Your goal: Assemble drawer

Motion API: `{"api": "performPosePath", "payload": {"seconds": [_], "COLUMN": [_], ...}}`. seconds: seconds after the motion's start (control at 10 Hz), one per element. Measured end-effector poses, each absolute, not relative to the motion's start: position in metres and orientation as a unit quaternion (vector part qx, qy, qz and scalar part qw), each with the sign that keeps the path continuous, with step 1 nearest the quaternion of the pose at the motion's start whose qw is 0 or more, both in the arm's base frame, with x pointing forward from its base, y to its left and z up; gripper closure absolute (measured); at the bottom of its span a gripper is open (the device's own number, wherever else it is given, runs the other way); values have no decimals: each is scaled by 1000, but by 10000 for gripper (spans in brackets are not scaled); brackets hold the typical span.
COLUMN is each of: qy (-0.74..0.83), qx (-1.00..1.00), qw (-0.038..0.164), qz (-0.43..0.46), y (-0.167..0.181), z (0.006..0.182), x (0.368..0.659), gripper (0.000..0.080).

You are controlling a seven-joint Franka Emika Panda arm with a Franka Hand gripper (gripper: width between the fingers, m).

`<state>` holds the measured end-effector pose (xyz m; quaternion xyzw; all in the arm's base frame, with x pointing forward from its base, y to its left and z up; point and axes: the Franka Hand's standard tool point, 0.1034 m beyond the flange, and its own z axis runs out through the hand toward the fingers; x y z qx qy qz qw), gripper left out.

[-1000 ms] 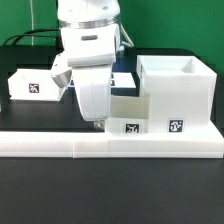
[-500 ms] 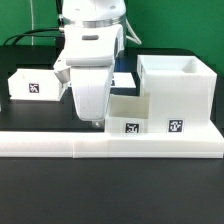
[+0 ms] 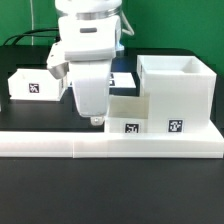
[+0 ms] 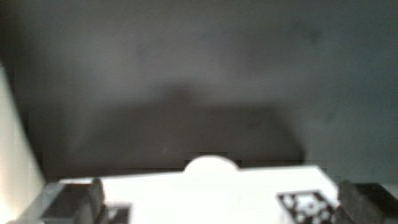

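I judge the drawer (image 3: 125,113) light, stiff, slippery plastic (1 thin wall suits gripping); end effector (image 3: 97,121) hangs beside it, finger state unclear.

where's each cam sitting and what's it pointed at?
Exterior view: off the arm, low, facing the table side-on; shows the white arm, its gripper low beside the small white open-topped drawer, with the tall white cube-shaped housing adjoining.
Wrist view: on the wrist, aimed along the gripper at the dark table; blurred, two dark fingers visible.
Shared: likely the drawer, its small round knob.
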<state>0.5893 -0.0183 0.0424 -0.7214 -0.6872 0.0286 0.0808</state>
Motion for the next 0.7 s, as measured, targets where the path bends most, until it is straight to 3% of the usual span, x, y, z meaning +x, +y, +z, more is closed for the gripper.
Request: {"api": "performPosePath", "payload": {"seconds": [0.7], "qy": [-675], "qx": [-732], "qw": [78], "qz": [40], "y": [-14], "z": [42], "x": [589], "gripper": [150]}}
